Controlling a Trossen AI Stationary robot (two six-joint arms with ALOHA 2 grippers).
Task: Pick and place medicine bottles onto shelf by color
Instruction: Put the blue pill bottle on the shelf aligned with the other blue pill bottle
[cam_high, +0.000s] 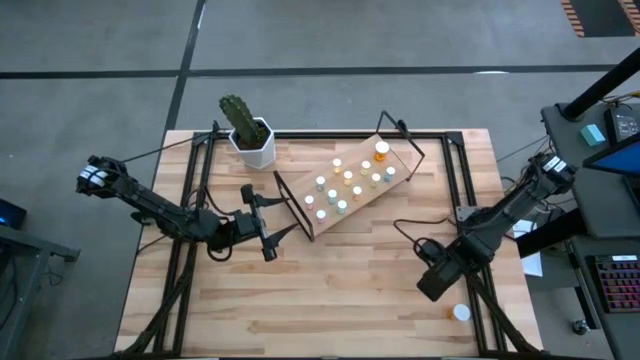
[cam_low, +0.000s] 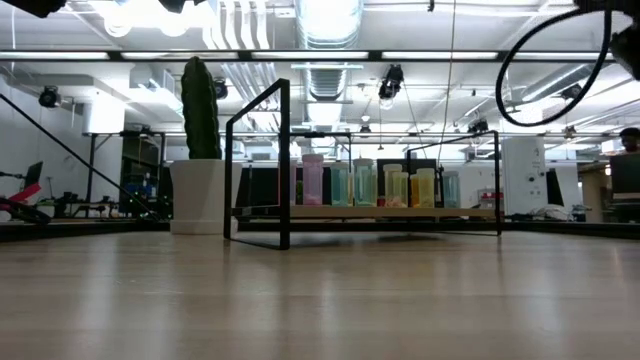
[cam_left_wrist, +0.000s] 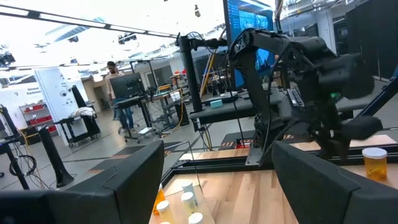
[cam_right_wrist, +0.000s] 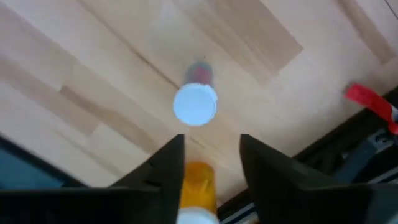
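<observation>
right gripper (cam_right_wrist: 211, 155): fingers spread, above worktop's near right corner | bottle (cam_high: 460, 313): white-capped, upright below it; likely light, rigid, slick; pinch the body under the cap | shelf (cam_high: 352, 187): far centre | left gripper (cam_high: 285, 215): spread, idle beside shelf

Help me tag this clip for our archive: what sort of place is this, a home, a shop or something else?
Most likely a robotics lab or open workshop, not a home. Exposed ceiling ducts and strip lights run overhead, rolling carts and a large monitor stand behind the table, and a person works at a standing desk.
</observation>
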